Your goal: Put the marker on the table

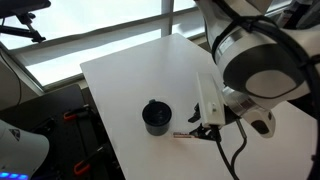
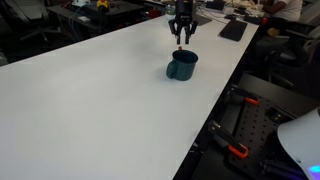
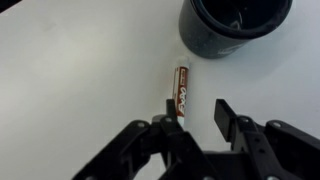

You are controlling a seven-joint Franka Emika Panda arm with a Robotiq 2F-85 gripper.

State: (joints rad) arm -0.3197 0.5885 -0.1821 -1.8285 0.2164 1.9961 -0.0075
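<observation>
The marker (image 3: 181, 88) lies flat on the white table (image 3: 70, 60), its near end beside one finger of your tool (image 3: 195, 108). The jaws are spread and grip nothing. Whether that finger touches it is unclear. Lying free, it looks delivered, so rise straight up to avoid nudging it. Just beyond stands the black cup (image 3: 235, 25), apart from it.

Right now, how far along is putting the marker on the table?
Done, it seems: the marker lies flat on the white table near the black cup. In hand: nothing; the gripper hangs just over it, jaws open. Left: probably only backing away.
</observation>
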